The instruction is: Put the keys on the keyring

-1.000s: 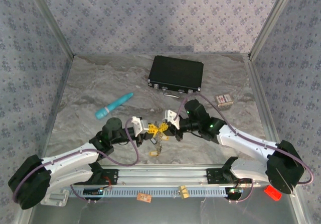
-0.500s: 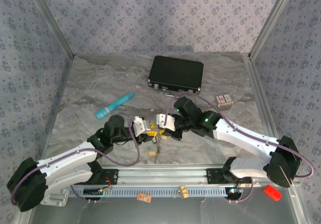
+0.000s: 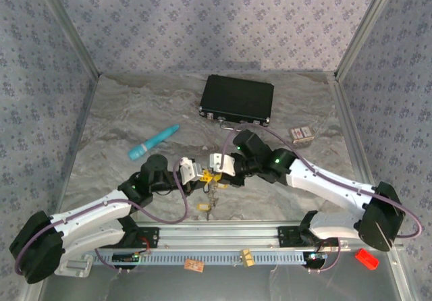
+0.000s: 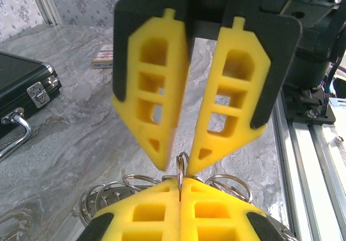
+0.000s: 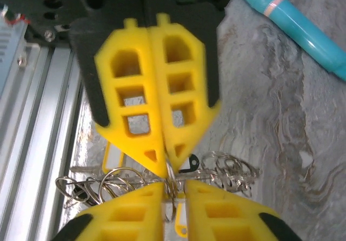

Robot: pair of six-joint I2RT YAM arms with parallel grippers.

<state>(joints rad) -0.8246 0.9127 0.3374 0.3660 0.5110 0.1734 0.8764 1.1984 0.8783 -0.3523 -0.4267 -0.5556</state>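
Top view: both arms reaching inward over the marbled table (image 3: 115, 119), fingertips meeting just in front of the near rail (image 3: 223, 233).

Left gripper (image 5: 167, 165): shut, yellow pads pressed together along their full length, pinching the keyring (image 4: 181, 172), a thin metal ring seen edge-on at the very tips.

Right gripper (image 4: 180, 166): facing the left one tip to tip, slightly open, a narrow gap between the pads. Top of the keyring standing in that gap; contact with either pad not discernible. In the right wrist view, a small yellow tag (image 5: 181, 219) lying in the same gap.

Keys (image 3: 211, 195): strung in a small bunch directly under the two sets of fingertips, on the side toward the rail, with a second yellow tag (image 3: 202, 207) at the bunch's lower left. Whether hanging free or resting on the table, not discernible.

Loose wire rings (image 5: 121, 184): spread in a tangle to both sides of the pinched ring, close beneath the pads.

Black case (image 3: 237, 100): closed, at the far middle of the table, well apart from the grippers.

Teal stick (image 3: 154, 142): lying slantwise left of centre, beyond the left arm.

Small box (image 3: 302, 134): flat on the table, right of the case.
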